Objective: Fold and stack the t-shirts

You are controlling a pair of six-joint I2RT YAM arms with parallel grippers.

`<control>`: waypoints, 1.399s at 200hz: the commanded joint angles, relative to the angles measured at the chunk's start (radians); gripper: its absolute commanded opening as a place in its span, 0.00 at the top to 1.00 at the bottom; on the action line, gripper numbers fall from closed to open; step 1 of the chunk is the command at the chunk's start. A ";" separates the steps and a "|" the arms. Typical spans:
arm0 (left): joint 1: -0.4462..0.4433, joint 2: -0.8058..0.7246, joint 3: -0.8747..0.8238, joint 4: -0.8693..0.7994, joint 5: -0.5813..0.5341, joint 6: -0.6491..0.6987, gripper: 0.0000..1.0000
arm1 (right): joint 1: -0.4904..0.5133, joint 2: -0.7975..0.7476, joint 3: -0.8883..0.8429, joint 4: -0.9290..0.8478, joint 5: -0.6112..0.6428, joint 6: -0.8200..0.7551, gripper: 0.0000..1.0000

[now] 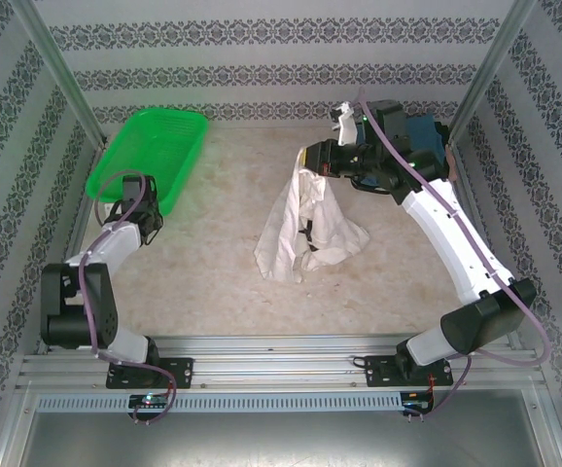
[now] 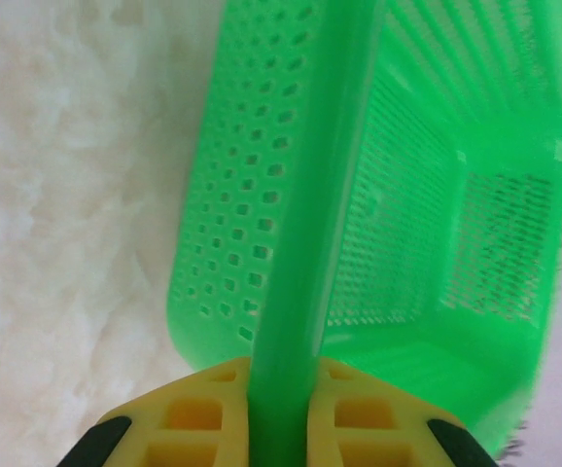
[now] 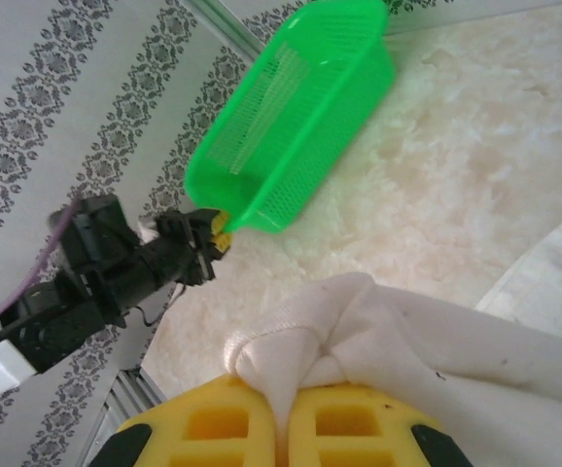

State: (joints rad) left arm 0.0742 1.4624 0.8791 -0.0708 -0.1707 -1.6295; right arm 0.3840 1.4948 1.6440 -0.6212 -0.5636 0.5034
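The pale bench spreads out below me. At its far left sits the green mesh basket, with my left end effector clamped on its near rim. The white t-shirt hangs right of center. Its lower folds rest on the bench, and its bunched top is pinched tight in my right end effector, raised above the surface.

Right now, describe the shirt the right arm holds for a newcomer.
On the pale table, look right of centre. The white t-shirt hangs bunched from the right gripper, touching the table. Soft cloth, unlike the rigid green basket at left.
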 commanded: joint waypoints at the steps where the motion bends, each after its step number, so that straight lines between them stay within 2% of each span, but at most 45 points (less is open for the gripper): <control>1: 0.015 -0.132 -0.037 -0.047 -0.125 -0.067 1.00 | 0.012 0.014 -0.005 0.030 -0.023 0.010 1.00; 12: 0.026 -0.169 -0.077 -0.062 -0.156 -0.084 1.00 | 0.015 0.031 0.001 0.032 -0.031 0.010 1.00; 28: 0.055 -0.149 -0.108 0.009 -0.161 -0.095 1.00 | 0.025 0.051 0.005 0.038 -0.047 0.006 1.00; 77: 0.125 0.015 0.002 0.118 -0.147 0.036 1.00 | 0.069 0.123 0.008 0.012 -0.078 0.011 1.00; 98: 0.157 0.107 0.050 0.211 -0.072 0.106 1.00 | 0.098 0.164 0.012 0.003 -0.090 0.018 1.00; 120: 0.175 0.170 0.095 0.234 0.002 0.167 1.00 | 0.120 0.234 0.044 -0.018 -0.096 0.027 1.00; 125: 0.180 0.174 0.095 0.234 0.017 0.174 0.89 | 0.122 0.253 0.056 -0.022 -0.096 0.027 0.98; 130: 0.187 0.176 0.089 0.248 0.039 0.179 0.65 | 0.122 0.274 0.071 -0.029 -0.090 0.028 0.97; 135: 0.193 0.176 0.080 0.264 0.062 0.183 0.50 | 0.122 0.296 0.088 -0.037 -0.079 0.029 0.96; 148: 0.197 0.163 0.076 0.264 0.116 0.203 0.27 | 0.119 0.362 0.145 -0.057 -0.070 0.022 0.88; 150: 0.196 0.159 0.078 0.259 0.126 0.211 0.15 | 0.118 0.374 0.156 -0.064 -0.069 0.019 0.87; 152: 0.196 0.155 0.082 0.252 0.136 0.218 0.07 | 0.118 0.386 0.169 -0.073 -0.067 0.017 0.85; 156: 0.195 0.148 0.088 0.241 0.156 0.236 0.01 | 0.117 0.413 0.198 -0.094 -0.062 0.007 0.83; 163: 0.185 0.126 0.103 0.212 0.183 0.270 0.00 | 0.118 0.459 0.245 -0.134 -0.056 -0.010 0.77; 174: 0.159 0.085 0.134 0.140 0.222 0.339 0.00 | 0.117 0.522 0.311 -0.178 -0.064 -0.033 0.56; 191: 0.095 0.005 0.184 -0.008 0.234 0.450 0.00 | 0.111 0.586 0.408 -0.273 -0.061 -0.091 0.46; 207: 0.006 -0.064 0.230 -0.142 0.230 0.574 0.00 | 0.099 0.576 0.428 -0.314 -0.060 -0.143 0.35; 225: -0.129 -0.105 0.265 -0.250 0.216 0.719 0.00 | 0.059 0.500 0.373 -0.355 -0.008 -0.196 0.30; 241: -0.228 -0.091 0.262 -0.269 0.287 0.831 0.00 | 0.007 0.395 0.247 -0.369 0.062 -0.225 0.25; 259: -0.306 -0.021 0.261 -0.310 0.366 0.890 0.00 | -0.057 0.279 0.075 -0.369 0.165 -0.247 0.23; 267: -0.326 0.023 0.271 -0.336 0.418 0.886 0.00 | -0.087 0.233 -0.006 -0.344 0.167 -0.245 0.22; 280: -0.354 0.084 0.290 -0.386 0.450 0.877 0.00 | -0.126 0.164 -0.134 -0.269 0.098 -0.213 0.22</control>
State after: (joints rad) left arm -0.2420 1.4242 1.1637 -0.2638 0.1654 -0.8604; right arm 0.3164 1.7718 1.6848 -0.9234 -0.4828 0.3061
